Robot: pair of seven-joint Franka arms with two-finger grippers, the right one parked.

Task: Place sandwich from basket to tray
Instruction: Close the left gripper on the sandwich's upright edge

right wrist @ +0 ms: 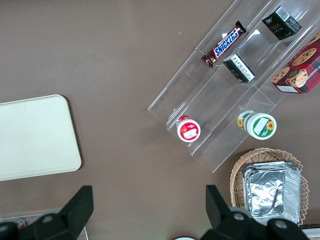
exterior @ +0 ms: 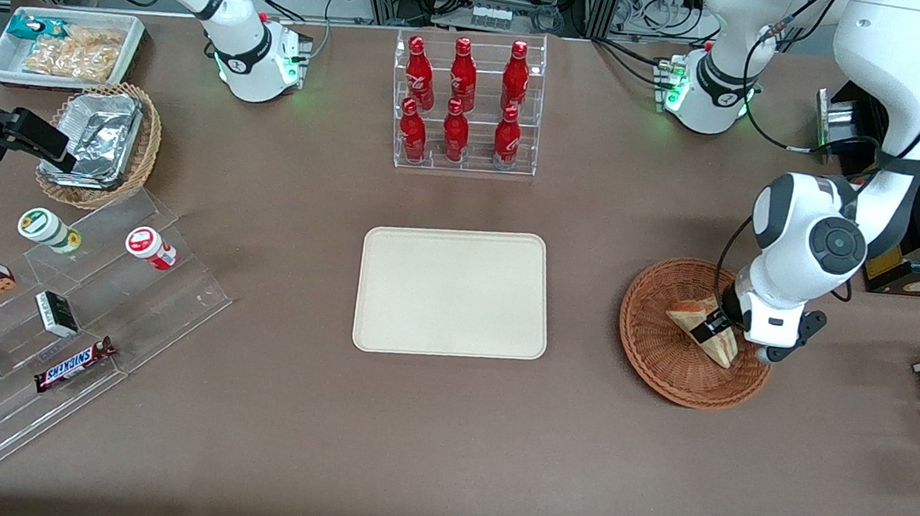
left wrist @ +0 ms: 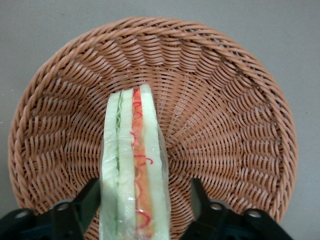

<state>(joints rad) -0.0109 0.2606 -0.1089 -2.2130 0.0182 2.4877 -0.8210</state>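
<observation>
while hand (left wrist: 142, 200) straddles sandwich (left wrist: 134, 165), basket (left wrist: 225, 100) surrounds.

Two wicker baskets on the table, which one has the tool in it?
The reddish-brown basket holding the sandwich; the tool is down in it. The tan basket holds a foil tray.

Left arm bends down from its base at the working arm's end of the table, wrist pointing downward, low over the basket (exterior: 656, 347). Gripper (left wrist: 142, 202) is down inside it, fingers (left wrist: 82, 202) spread apart on either side of the sandwich (left wrist: 134, 170), with gaps showing, not clamped.
</observation>
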